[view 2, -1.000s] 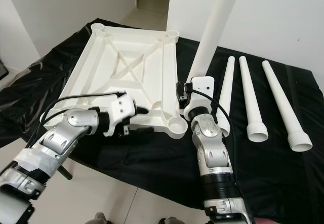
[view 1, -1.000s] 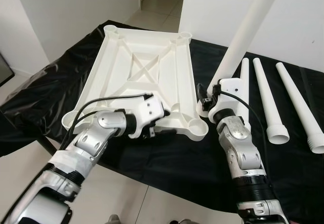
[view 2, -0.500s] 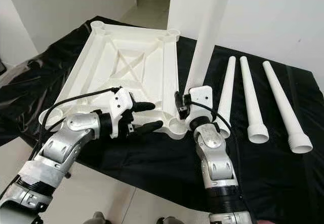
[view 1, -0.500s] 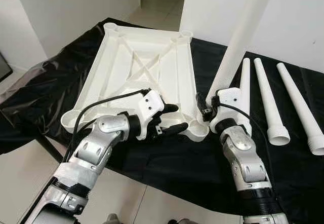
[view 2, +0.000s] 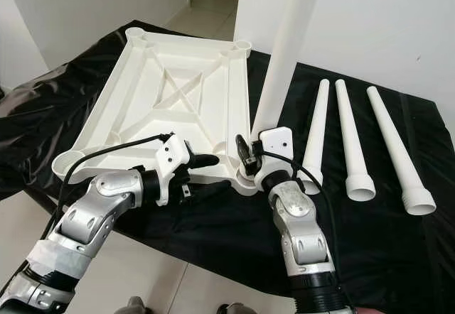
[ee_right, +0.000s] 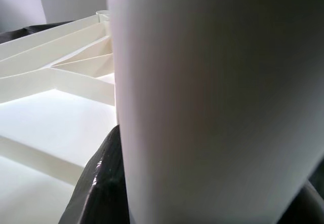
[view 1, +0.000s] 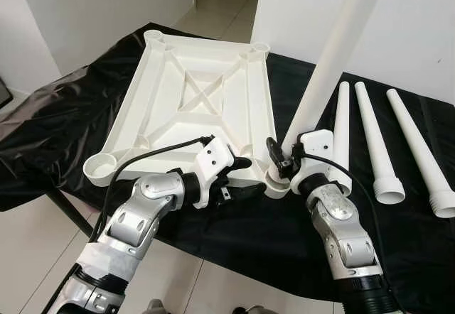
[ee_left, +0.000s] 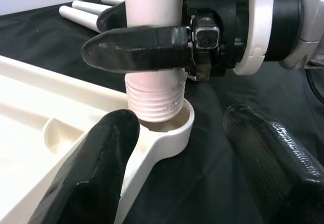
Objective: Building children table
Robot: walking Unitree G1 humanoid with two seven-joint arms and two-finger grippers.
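Observation:
The white table top (view 1: 199,94) lies upside down on the black-covered table. My right gripper (view 1: 283,159) is shut on a long white leg (view 1: 330,58) and holds it nearly upright, leaning right. The leg's threaded end (ee_left: 154,100) sits in the mouth of the near-right corner socket (ee_left: 178,133). My left gripper (view 1: 245,177) is open beside that corner, one finger (ee_left: 109,153) over the table top's edge and the other finger (ee_left: 263,153) over the black cloth. The right wrist view shows the leg (ee_right: 212,102) up close.
Three spare white legs (view 1: 343,129) (view 1: 375,140) (view 1: 419,147) lie side by side on the black cloth (view 1: 64,129) to the right. The other corner sockets (view 1: 103,166) (view 1: 155,41) stand bare. A white wall rises behind the table, with a doorway at the back.
My left gripper let go of the table top's near edge, opened and slid right toward the corner. My right gripper brought the leg's lower end left onto the corner socket.

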